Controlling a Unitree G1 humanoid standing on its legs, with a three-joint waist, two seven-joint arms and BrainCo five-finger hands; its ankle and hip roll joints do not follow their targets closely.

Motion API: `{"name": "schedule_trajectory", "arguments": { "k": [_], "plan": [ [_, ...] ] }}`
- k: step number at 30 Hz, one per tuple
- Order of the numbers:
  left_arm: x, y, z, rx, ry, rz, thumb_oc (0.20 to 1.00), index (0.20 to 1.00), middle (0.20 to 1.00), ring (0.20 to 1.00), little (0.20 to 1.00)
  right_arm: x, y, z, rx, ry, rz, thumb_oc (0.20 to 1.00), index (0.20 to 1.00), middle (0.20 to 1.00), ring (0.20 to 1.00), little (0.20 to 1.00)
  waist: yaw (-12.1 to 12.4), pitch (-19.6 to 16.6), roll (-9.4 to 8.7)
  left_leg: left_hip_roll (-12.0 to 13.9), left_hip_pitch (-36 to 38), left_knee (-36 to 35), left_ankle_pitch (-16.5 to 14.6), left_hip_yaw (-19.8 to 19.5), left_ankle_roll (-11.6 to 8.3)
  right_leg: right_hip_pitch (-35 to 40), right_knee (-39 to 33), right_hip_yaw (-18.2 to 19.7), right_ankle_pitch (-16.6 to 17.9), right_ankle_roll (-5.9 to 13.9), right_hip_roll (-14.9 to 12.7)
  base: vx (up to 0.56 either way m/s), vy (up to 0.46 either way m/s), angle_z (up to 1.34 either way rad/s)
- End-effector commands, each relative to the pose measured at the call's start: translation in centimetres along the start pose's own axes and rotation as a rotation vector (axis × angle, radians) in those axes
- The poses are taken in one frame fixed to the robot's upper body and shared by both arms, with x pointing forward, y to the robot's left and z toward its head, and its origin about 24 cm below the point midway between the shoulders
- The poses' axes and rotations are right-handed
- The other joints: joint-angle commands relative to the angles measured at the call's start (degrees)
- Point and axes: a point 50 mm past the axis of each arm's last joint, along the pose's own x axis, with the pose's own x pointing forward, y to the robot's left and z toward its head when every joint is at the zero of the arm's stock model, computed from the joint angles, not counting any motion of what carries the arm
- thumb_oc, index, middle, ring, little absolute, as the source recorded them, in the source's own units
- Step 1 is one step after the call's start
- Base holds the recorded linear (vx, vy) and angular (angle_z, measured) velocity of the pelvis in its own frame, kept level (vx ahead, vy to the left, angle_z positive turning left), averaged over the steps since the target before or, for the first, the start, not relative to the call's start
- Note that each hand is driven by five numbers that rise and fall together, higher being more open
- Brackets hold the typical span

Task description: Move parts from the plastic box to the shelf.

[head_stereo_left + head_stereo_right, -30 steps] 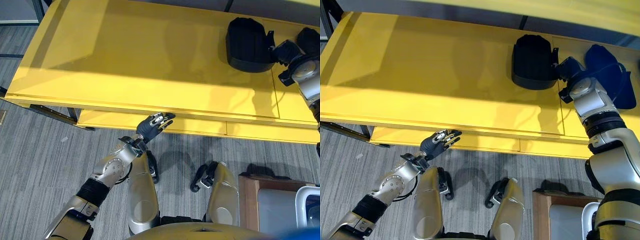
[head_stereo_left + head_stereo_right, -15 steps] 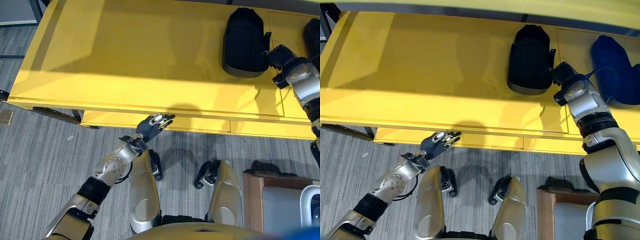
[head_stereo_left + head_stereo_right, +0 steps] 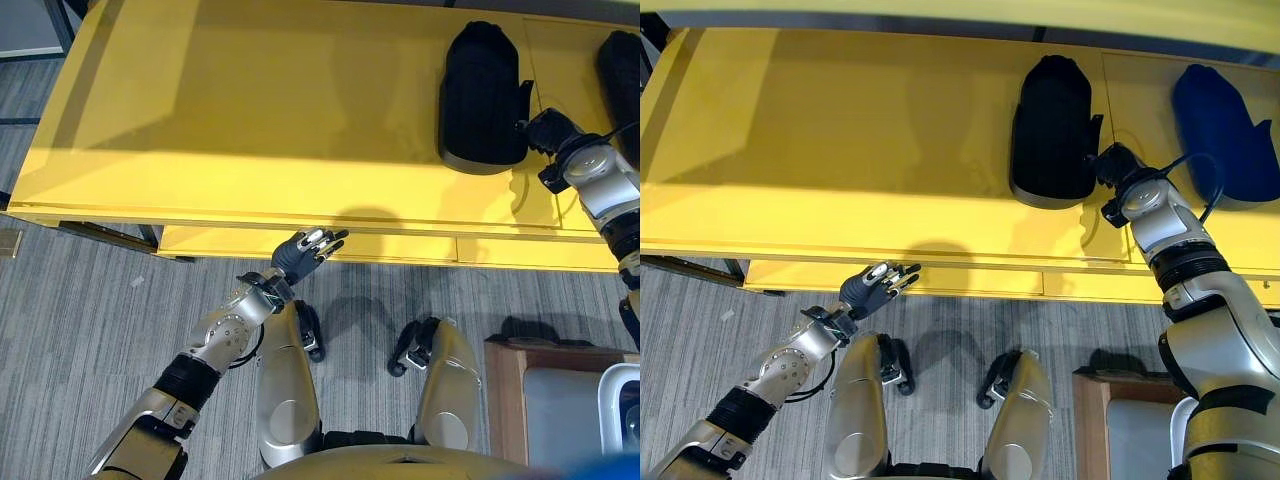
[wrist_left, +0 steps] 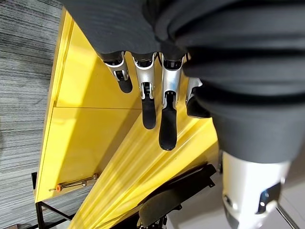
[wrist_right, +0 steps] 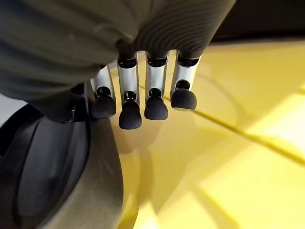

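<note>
A robot's right hand holds a black moulded plastic part on a broad yellow shelf.

Over the last second the right hand has moved down, and the black part now lies flat near the shelf's right end, so this part looks almost delivered. The right hand's fingers are closed, still holding the part by its dark curved side. A second dark blue moulded part lies further right on the shelf. The left hand hovers in front of the shelf's front edge, fingers loosely extended and empty, idle as before.
</note>
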Motion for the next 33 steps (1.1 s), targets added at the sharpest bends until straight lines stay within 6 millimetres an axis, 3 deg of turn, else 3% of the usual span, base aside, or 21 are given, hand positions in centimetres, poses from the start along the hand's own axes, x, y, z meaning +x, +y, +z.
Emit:
{"name": "schedule_trajectory", "arguments": {
  "k": [1, 11, 22, 33],
  "plan": [
    [0.9, -1.8, 3.3, 0.006, -0.152, -0.094, 1.0, 1.0, 1.0, 1.0, 1.0, -0.3, -2.6, 0.1, -0.029, -0.039, -0.112, 0.2, 0.2, 0.2, 0.2, 0.2, 0.9, -1.7, 0.44, 2.2, 4.5, -6.7, -1.3, -4.2, -4.23, 1.1, -3.6, 2.2, 3.2, 2.98, -1.0, 0.0, 0.0, 0.0],
    [0.6, -1.5, 3.6, 0.006, -0.166, -0.092, 1.0, 1.0, 1.0, 1.0, 1.0, -0.8, -3.2, -1.4, -0.095, -0.022, -0.209, 0.2, 0.2, 0.2, 0.2, 0.2, 0.5, -1.6, 0.29, 2.6, 4.4, -6.7, -1.2, -4.2, -4.27, 1.0, -4.0, 2.3, 3.5, 3.18, -0.9, 0.0, 0.0, 0.0],
    [0.6, -0.9, 3.8, 0.011, -0.139, -0.11, 1.0, 1.0, 1.0, 1.0, 1.0, -0.9, -6.8, 2.1, -0.359, -0.133, -0.378, 0.2, 0.2, 0.2, 0.2, 0.2, 1.4, -1.7, 0.67, 2.2, 3.7, -6.5, -1.2, -4.9, -4.55, 0.5, -3.0, 2.2, 2.8, 3.2, -0.8, 0.0, -0.006, 0.0],
    [0.2, -0.5, 4.2, 0.016, -0.149, -0.133, 1.0, 1.0, 1.0, 1.0, 1.0, -0.9, -7.4, 2.6, -0.438, -0.145, -0.386, 0.2, 0.2, 0.2, 0.2, 0.2, 1.8, -1.5, 1.17, 2.0, 3.8, -7.3, -0.7, -5.0, -4.75, 0.6, -2.9, 2.1, 2.6, 3.14, -1.0, 0.0, 0.0, 0.0]
  ]
}}
